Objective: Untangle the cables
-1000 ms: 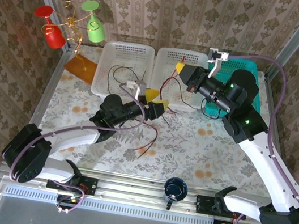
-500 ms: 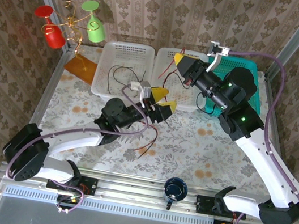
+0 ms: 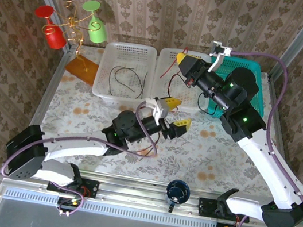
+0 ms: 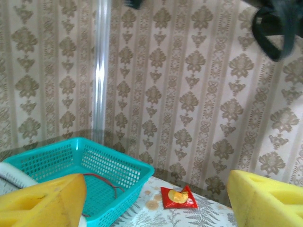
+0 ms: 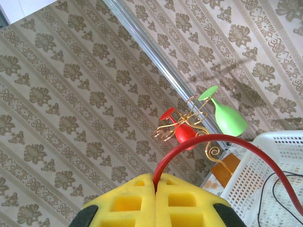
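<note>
- My right fingers (image 5: 124, 204) are yellow, the cable they pinch a red cable (image 5: 222, 139).
- I see a black cable (image 3: 115, 73) in the white basket (image 3: 129, 46).
- The other basket is a teal basket (image 4: 124, 166), and the table (image 3: 220, 155) has a floral print.

No text, label, brand or number is legible anywhere; the red packet (image 4: 179, 197) carries only a blurred yellow mark.

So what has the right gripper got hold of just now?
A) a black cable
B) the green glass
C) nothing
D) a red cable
D: in the right wrist view, the red cable arcs up and ends pinched in the seam of the shut right gripper.
</note>
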